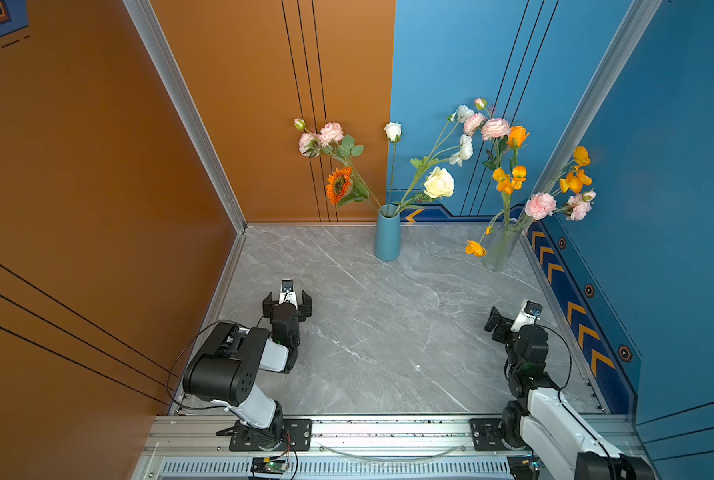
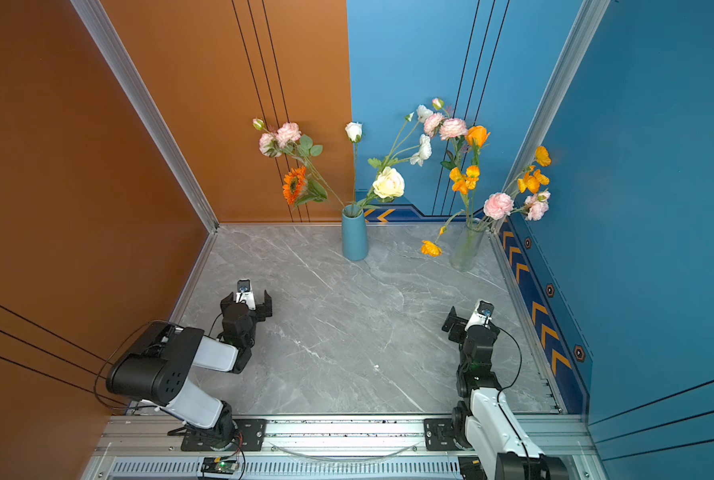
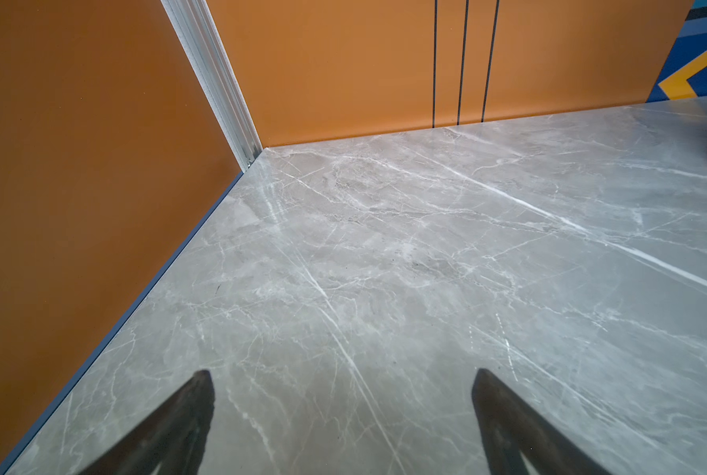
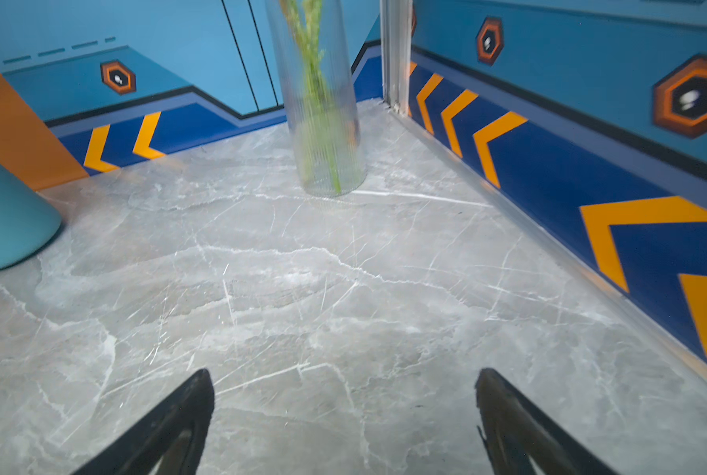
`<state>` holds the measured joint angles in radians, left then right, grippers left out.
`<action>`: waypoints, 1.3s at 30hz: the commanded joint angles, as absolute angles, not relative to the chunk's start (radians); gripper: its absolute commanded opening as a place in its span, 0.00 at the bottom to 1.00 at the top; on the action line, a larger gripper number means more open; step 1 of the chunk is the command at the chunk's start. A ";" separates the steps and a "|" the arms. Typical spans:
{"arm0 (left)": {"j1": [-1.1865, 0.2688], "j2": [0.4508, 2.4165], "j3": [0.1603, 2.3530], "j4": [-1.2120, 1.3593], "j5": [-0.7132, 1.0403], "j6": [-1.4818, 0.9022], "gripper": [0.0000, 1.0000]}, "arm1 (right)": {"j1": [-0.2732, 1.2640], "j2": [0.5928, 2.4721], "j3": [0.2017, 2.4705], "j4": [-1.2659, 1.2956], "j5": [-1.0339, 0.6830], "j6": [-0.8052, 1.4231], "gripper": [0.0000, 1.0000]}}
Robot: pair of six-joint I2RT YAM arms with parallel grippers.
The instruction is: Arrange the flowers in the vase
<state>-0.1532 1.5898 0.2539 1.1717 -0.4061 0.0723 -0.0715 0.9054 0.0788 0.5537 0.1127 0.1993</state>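
Flowers (image 1: 439, 183) well beyond tools (image 3: 343, 374) (image 4: 343, 374) (both empty)

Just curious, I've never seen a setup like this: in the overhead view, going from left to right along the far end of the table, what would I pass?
In a top view: orange sunflower → blue vase → cream-white rose → clear glass vase.

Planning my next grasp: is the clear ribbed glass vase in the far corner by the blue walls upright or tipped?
Upright: the clear ribbed glass vase stands on its flat base on the grey marble tabletop, with green stems inside.
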 commanded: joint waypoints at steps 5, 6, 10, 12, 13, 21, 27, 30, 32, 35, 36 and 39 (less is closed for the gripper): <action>-0.153 1.596 0.261 1.209 -0.397 0.083 0.98 | -0.051 1.192 0.192 0.846 -0.033 0.151 1.00; -0.153 1.596 0.261 1.209 -0.397 0.081 0.98 | -0.044 1.213 0.181 0.900 -0.024 0.142 1.00; -0.152 1.597 0.261 1.209 -0.397 0.081 0.98 | -0.013 1.331 0.147 1.123 -0.008 0.069 1.00; -0.153 1.598 0.264 1.207 -0.397 0.082 0.98 | -0.009 1.407 0.171 1.166 -0.043 0.045 1.00; -0.151 1.597 0.263 1.207 -0.397 0.082 0.98 | -0.004 1.450 0.189 1.179 -0.047 0.040 1.00; -0.151 1.596 0.261 1.208 -0.395 0.082 0.98 | 0.017 1.542 0.341 0.959 -0.048 0.006 1.00; -0.151 1.596 0.262 1.208 -0.395 0.082 0.98 | 0.096 1.547 0.318 1.016 0.250 0.016 1.00; -0.151 1.597 0.262 1.209 -0.395 0.082 0.98 | 0.097 1.550 0.327 1.006 0.284 0.026 1.00; -0.152 1.596 0.261 1.208 -0.395 0.081 0.98 | 0.094 1.548 0.332 0.993 0.280 0.029 1.00; -0.151 1.595 0.261 1.209 -0.395 0.082 0.98 | 0.092 1.548 0.336 0.986 0.276 0.032 1.00; -0.151 1.596 0.261 1.208 -0.396 0.081 0.98 | 0.092 1.547 0.334 0.988 0.278 0.031 1.00; -0.151 1.597 0.262 1.209 -0.394 0.081 0.98 | 0.098 1.548 0.326 1.005 0.285 0.028 1.00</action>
<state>-0.1532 1.5898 0.2539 1.1873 -0.4061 0.0723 0.0921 1.5394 0.3264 1.0027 0.2481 0.0223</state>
